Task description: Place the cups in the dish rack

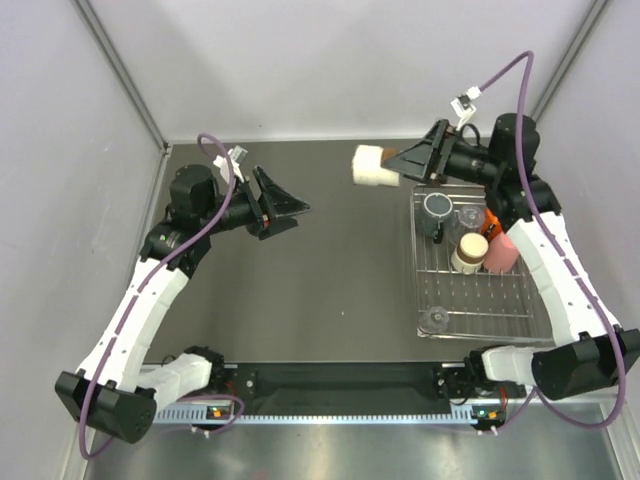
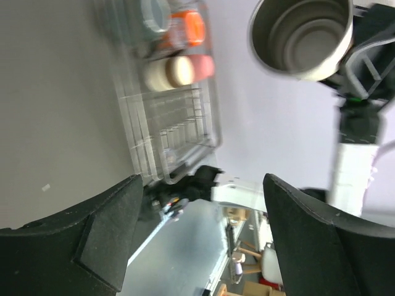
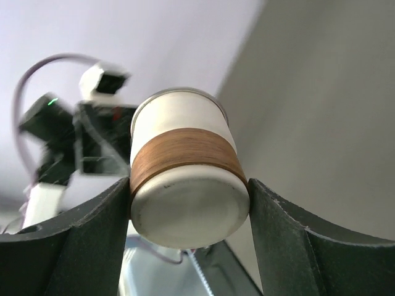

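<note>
Aloft, right gripper (image 3: 189,208) clamps white cup (image 1: 370,165) sideways, mouth leftward.

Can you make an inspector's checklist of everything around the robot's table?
Surface: dark table, flat.
Job's things: the rack at the right holds a dark cup, clear cup, orange cup, cream cup and pink cup; a banded cup is in the air beside its far corner.
Clutter: one tiny pale speck on the table.
Grippers: right gripper shut on the banded cup; left gripper open, holding nothing.
Cables: purple cables loop over both arms.
Surroundings: pale walls, metal corner post.
</note>
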You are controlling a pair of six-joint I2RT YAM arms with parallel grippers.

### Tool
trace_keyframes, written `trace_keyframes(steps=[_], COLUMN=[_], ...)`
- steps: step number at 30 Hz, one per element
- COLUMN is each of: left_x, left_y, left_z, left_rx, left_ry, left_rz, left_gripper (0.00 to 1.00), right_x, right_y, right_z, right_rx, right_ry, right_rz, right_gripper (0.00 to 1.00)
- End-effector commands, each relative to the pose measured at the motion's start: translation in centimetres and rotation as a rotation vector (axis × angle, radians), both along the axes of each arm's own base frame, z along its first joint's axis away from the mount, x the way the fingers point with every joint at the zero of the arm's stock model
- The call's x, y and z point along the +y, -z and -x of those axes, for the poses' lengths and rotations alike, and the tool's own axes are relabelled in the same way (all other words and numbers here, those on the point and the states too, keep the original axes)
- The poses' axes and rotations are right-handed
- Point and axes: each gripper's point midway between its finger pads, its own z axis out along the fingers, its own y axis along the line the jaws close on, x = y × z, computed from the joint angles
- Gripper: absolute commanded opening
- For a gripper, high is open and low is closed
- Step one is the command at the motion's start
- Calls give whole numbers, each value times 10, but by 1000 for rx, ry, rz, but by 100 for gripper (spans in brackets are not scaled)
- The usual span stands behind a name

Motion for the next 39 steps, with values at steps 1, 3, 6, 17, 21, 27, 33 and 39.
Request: trace_keyframes(steps=[1,3,6,17,21,27,33,39], left_x=[20,22,22,17,15,14,14,14], left_y=[37,44,43,47,51,51,53,56], left_z=[-5,-5,-5,-10,-13,-12,-9,-8], left_rx=[87,114,109,133,146,145,149,156], left_ry=[-72,-68,-67,-50,-44,-35,-34,-31], left_rz=[-208,-241,-238,-226,-223,-215,-208,-208], left_gripper=[83,82,82,82,81,81,81,81], right_x=[-42,-64,-95,-181,-188,-174,-165,-163], right_y=[40,80,118,167,178,205,225,242], right_z=[-18,-26,-27,-11,-7,-4,-1,1], right_rx=[101,214,306,391,411,444,476,500], right_ry=[197,289,392,621,626,550,517,495], right_rz=[203,373,570,1022,1077,1080,1095,1118], right_gripper=[0,0,0,0,0,0,0,0])
